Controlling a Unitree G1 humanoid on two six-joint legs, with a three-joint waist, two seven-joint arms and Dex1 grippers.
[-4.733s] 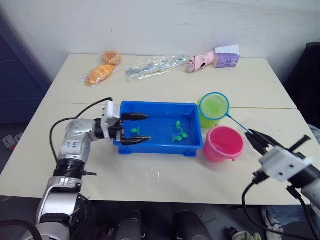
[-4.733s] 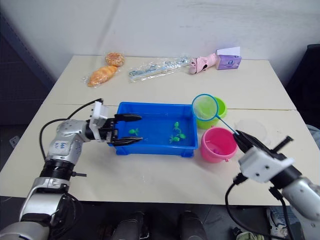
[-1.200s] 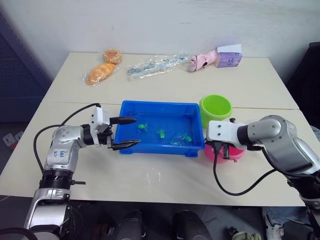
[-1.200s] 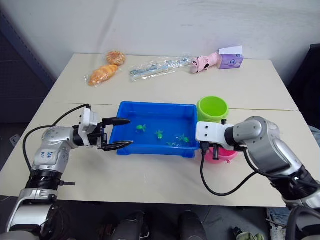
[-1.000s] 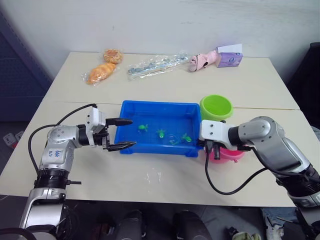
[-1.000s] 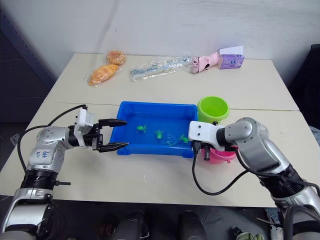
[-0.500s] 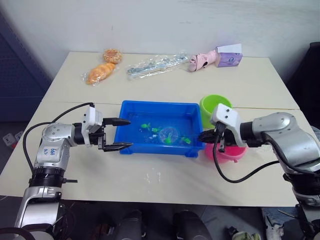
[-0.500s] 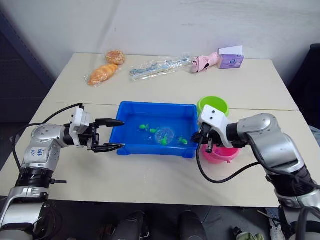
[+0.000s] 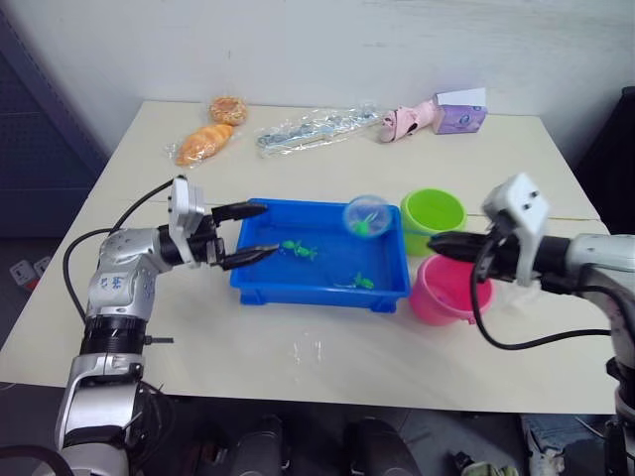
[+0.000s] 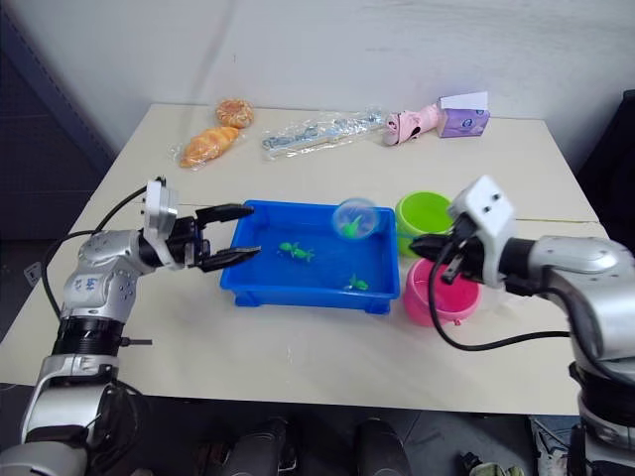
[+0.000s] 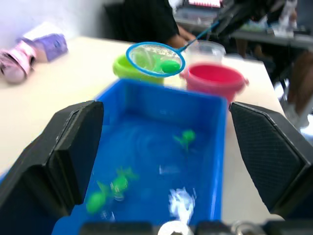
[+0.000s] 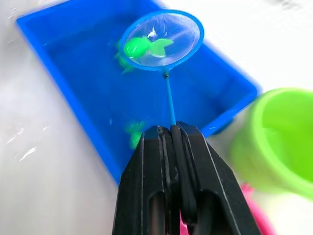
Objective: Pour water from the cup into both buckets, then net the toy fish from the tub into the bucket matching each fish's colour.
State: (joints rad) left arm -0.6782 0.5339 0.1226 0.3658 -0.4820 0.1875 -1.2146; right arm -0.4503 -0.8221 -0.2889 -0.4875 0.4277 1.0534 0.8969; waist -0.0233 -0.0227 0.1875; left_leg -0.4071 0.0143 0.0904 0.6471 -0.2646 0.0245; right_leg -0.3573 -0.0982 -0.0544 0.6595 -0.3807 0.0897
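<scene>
Over on the left, the left gripper (image 9: pixel 243 233) hangs at the near-left end of the tub (image 9: pixel 319 290), its two black fingers spread apart with nothing between them, one tip above the rim and one reaching just inside. It looks to me like it is steadying or simply waiting there.

In the blue tub a few green fish (image 9: pixel 299 248) are left in the water, two close together towards the left and another (image 9: pixel 363 282) nearer the front right corner. I see no pink ones in the tub.

Above the tub's right end the net (image 9: pixel 365 215) is lifted clear of the water, and there is a green fish (image 12: pixel 138 46) lying in its mesh (the right wrist view shows it plainly). The thin handle runs back to the right gripper (image 9: pixel 444 244), whose fingers are pressed tight around the stick.

Just beyond the net stands the green bucket (image 9: pixel 433 211), and the pink bucket (image 9: pixel 451 288) sits in front of it, beside the tub's right wall. The clear cup (image 11: pixel 207 48) stands to the right of the pink bucket.

So the netting step is in hand, mid-carry. I'd judge the next move calls for swinging the hoop a little further right over the green bucket, keeping it level, then tipping it so the fish drops in, not into the pink one.
</scene>
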